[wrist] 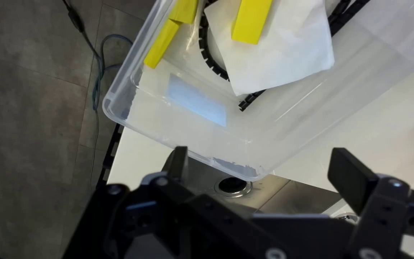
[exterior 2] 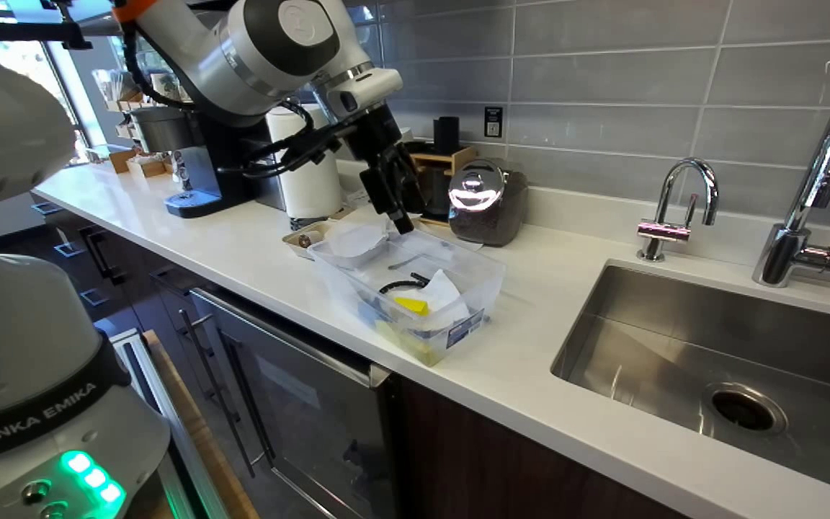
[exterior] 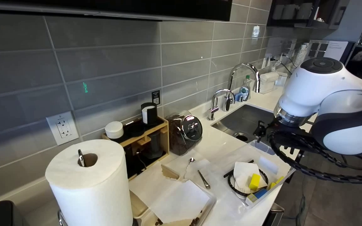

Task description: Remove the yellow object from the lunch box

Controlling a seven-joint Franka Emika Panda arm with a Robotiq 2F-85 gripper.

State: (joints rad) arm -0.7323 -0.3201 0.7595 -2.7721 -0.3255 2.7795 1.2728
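1. Closest in my wrist view, my gripper (wrist: 259, 158) is released, its jaws parted wide; the drain (wrist: 233, 185) of the sink (exterior 2: 638, 346) shows through the gap.
2. Just past it toward twelve o'clock I have the lunch box (wrist: 199, 140), a clear plastic bin. I can't tell from here how high the gripper hangs over its rim.
3. Inside the lunch box, at twelve o'clock from the gripper, I see the yellow object (wrist: 251, 23) resting on a piece of white paper (wrist: 286, 54); the view's top edge cuts off its far end.
4. A black ridged loop (wrist: 207, 55) curves at eleven o'clock, partly covered by the white paper.
5. Between ten and eleven, yellow blocks (wrist: 160, 45) sit along the side wall.
6. In an exterior view, a metal utensil (exterior: 204, 179) lies at nine o'clock from the yellow object.
7. In an exterior view, a dark-filled jar (exterior 2: 505, 209) stands on the counter (exterior 2: 559, 281) at one o'clock from the lunch box.
8. There too, the sink is between three and four o'clock, with a small tap (exterior 2: 663, 231) and a taller tap (exterior 2: 782, 252) behind it.
9. Well apart from the lunch box, in an exterior view, a paper towel roll (exterior: 88, 188) stands at nine o'clock.
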